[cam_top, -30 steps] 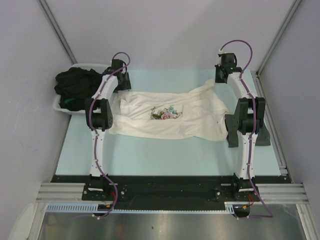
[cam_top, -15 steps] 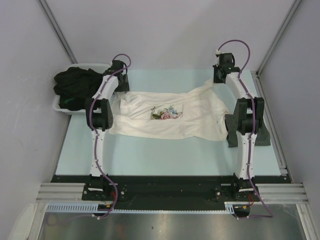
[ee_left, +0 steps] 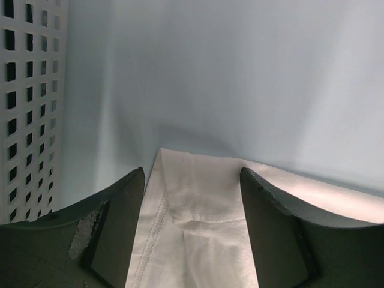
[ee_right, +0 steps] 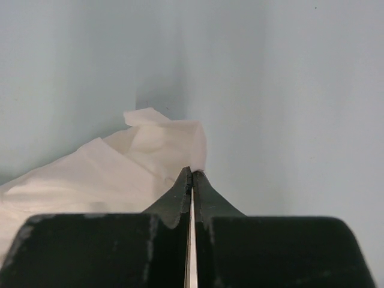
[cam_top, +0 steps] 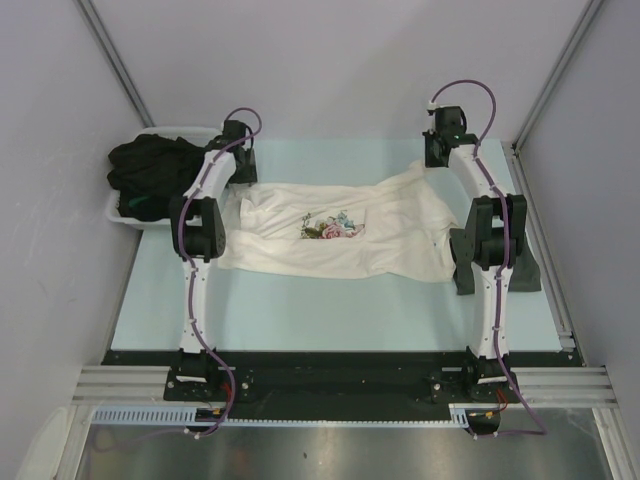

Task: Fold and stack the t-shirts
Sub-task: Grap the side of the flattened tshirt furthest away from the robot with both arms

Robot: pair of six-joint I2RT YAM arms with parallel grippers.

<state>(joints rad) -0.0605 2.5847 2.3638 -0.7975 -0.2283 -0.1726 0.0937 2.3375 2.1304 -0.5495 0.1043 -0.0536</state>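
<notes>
The cream-white t-shirt (cam_top: 340, 240) with a rose print lies spread across the pale blue table. My left gripper (cam_top: 242, 158) hangs at the shirt's far left corner. In the left wrist view it (ee_left: 192, 174) is open, and its fingers straddle the hemmed corner (ee_left: 201, 222) without touching it. My right gripper (cam_top: 438, 155) is at the far right corner, where the cloth is drawn out to a point. In the right wrist view it (ee_right: 193, 173) is shut on a thin edge of the shirt (ee_right: 120, 168). Dark t-shirts (cam_top: 150, 170) are heaped in the tub.
A white perforated tub (cam_top: 118, 213) stands at the table's far left, its wall (ee_left: 30, 90) close beside my left gripper. Grey walls enclose the table at the back and on both sides. A folded dark t-shirt lies by the right arm.
My right gripper has moved slightly to the left, drawing the shirt's far right corner with it. The left arm has barely moved.
</notes>
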